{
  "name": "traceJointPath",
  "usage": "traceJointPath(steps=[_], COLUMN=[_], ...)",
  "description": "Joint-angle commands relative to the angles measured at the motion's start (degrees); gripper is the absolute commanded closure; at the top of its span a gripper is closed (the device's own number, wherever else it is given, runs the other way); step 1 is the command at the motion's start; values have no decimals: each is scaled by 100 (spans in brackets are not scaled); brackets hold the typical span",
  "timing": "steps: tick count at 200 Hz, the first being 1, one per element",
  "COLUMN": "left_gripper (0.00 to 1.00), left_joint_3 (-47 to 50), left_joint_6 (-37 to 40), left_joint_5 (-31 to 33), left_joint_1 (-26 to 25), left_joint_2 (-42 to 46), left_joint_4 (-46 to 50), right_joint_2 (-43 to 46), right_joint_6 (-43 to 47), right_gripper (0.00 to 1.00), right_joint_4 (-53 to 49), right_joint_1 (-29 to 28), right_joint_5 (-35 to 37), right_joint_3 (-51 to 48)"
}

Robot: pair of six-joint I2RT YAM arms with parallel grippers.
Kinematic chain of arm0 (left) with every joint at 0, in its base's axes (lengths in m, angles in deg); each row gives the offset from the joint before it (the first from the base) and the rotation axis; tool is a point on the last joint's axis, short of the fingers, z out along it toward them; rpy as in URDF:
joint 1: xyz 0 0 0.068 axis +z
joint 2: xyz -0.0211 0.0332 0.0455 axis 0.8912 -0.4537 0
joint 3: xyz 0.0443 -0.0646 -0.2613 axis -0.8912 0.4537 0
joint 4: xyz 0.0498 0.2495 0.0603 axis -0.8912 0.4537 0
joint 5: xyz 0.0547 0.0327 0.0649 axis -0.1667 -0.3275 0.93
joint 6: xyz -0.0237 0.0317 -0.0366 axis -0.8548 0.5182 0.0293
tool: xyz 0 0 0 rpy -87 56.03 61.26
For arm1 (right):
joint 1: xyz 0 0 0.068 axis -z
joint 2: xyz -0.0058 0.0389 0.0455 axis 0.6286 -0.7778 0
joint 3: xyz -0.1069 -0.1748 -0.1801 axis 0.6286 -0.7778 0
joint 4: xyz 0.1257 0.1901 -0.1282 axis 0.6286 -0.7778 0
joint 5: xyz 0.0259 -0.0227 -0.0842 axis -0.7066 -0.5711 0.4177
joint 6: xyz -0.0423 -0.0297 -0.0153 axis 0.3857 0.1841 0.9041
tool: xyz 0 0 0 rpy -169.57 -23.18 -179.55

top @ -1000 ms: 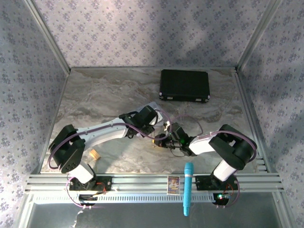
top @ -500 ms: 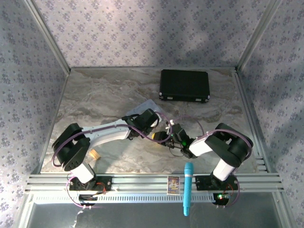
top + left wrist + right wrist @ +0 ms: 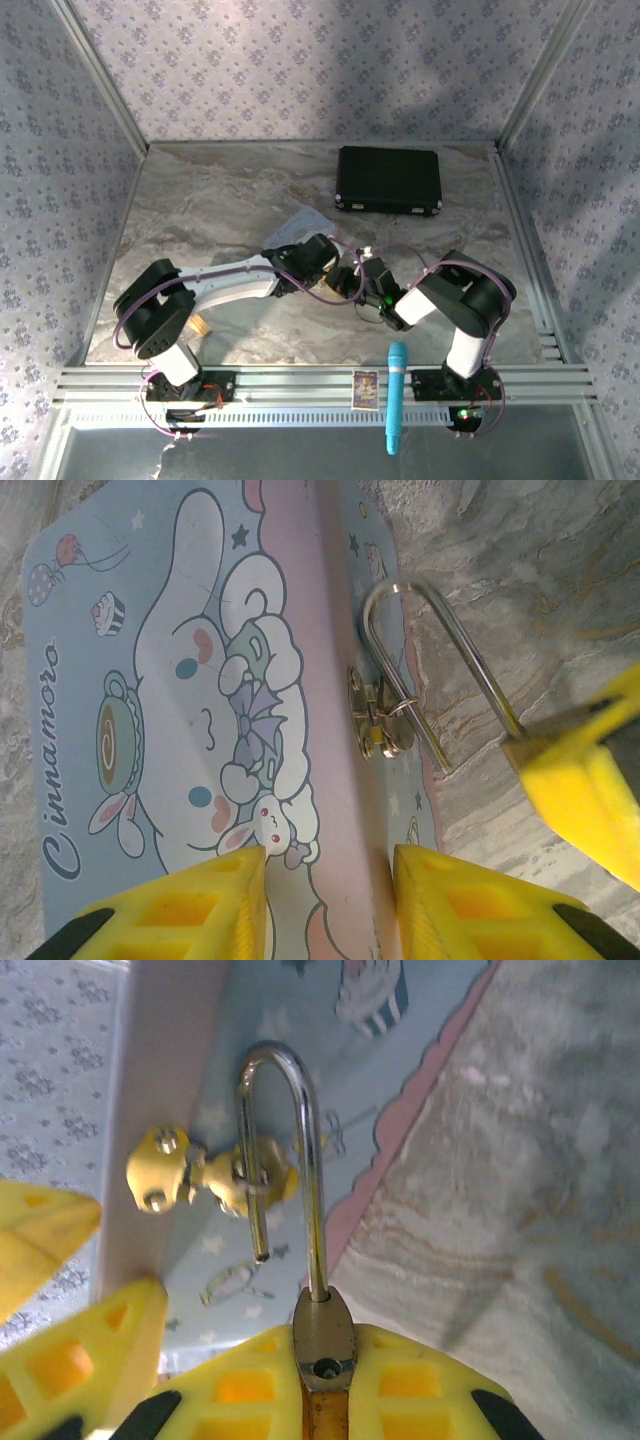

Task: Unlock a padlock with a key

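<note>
My right tool (image 3: 322, 1385) is clamped on the brass body of the padlock (image 3: 323, 1332), one yellow finger on each side. The shackle rises from it with its free leg out of the body and threaded through the ring of the small hasp (image 3: 378, 715) on the front wall of the pastel Cinnamoroll tin (image 3: 190, 680). The body hangs just off the tin's edge, over the table.

My left tool (image 3: 328, 865) has its fingers apart. The tin's pink band lies between the tips, and I cannot tell whether they press on it. The tin's lid is down, so I see nothing of its contents.

From the top camera, both tools meet mid-table at the tin's near right corner. A shut black case (image 3: 388, 180) lies at the far right. A tan stub (image 3: 199, 323) sits near left, by the left arm's base. A blue cylinder (image 3: 397, 395) rests across the near rail. The table (image 3: 200, 200) is grey marbled, with floral-papered walls (image 3: 320, 60) around it.
</note>
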State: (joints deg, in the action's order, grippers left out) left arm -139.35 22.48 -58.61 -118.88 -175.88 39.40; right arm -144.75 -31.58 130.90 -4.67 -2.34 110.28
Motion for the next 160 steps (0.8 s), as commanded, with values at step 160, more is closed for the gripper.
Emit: traceJointPath(steps=[160], left_gripper=[48], left_joint_3=[45], left_joint_6=[-667], left_joint_5=[813], left_joint_1=[-127], left_joint_2=[-422], left_joint_4=[1033], right_joint_2=[517], right_joint_6=[586], right_gripper=[94], right_joint_4=[-3092], right_joint_1=[812], right_joint_5=[-1300], right_joint_3=[244])
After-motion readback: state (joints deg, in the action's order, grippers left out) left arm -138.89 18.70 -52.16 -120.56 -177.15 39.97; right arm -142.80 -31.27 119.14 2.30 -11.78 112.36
